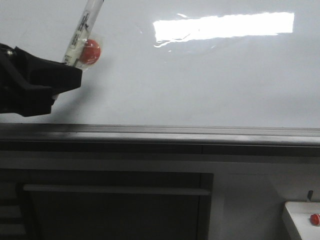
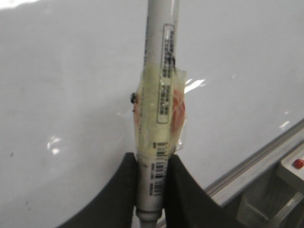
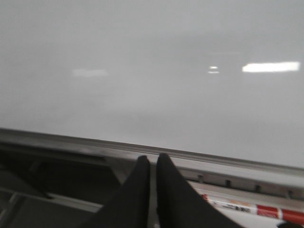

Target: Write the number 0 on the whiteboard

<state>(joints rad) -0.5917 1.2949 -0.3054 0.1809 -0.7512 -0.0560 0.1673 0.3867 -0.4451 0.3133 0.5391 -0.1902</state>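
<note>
The glossy whiteboard (image 1: 200, 85) fills the back of the front view, with a bright light reflection near its top; no drawn mark shows on it, so the number 0 is not visible. My left gripper (image 1: 67, 70) at the far left is shut on a grey marker (image 1: 82, 35) wrapped in yellowish tape with a red blob. In the left wrist view the marker (image 2: 159, 95) stands up between the black fingers (image 2: 118, 190) of the left gripper (image 2: 152, 166), its tip out of frame. My right gripper (image 3: 153, 164) is shut on nothing, below the board (image 3: 152, 71).
A grey metal tray edge (image 1: 160, 132) runs along the board's bottom. A white tray sits at the lower right. A red-and-white marker (image 3: 256, 209) lies in the white tray beside the right gripper.
</note>
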